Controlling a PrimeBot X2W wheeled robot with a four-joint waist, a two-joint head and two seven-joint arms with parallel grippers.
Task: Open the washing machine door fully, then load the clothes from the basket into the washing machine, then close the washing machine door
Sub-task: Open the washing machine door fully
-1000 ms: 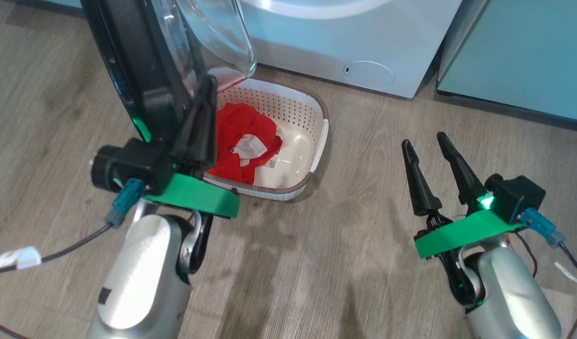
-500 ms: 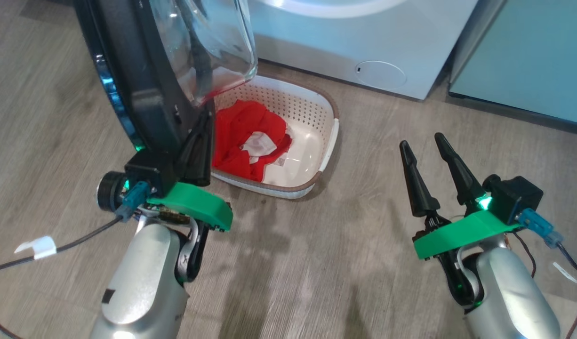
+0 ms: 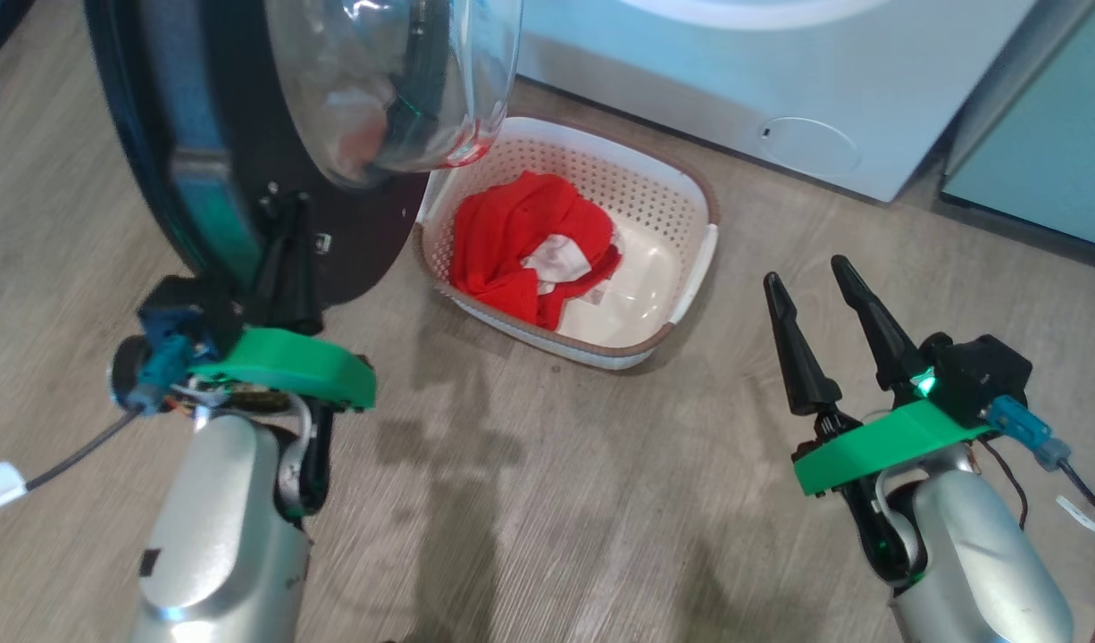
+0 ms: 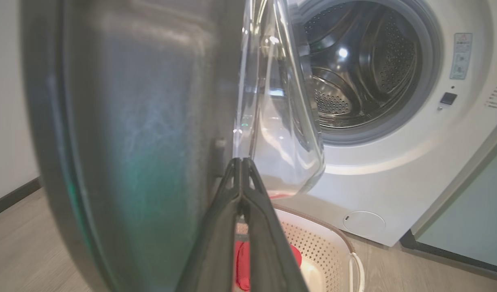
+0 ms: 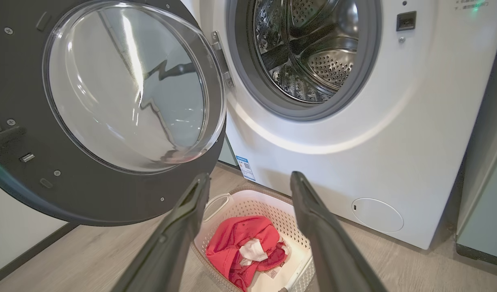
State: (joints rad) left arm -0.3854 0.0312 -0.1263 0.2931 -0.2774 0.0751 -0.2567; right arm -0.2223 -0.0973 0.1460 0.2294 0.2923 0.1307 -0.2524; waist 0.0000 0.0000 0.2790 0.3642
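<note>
The washing machine door has swung wider, the left end effector moving aside with it.

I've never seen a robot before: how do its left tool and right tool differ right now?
The left tool has its two fingers pressed shut; the right tool holds its fingers apart. The left tool is up against the washing machine door; the right tool hangs over floor beside the basket, touching nothing. Both have long dark fingers on a green mount.
</note>
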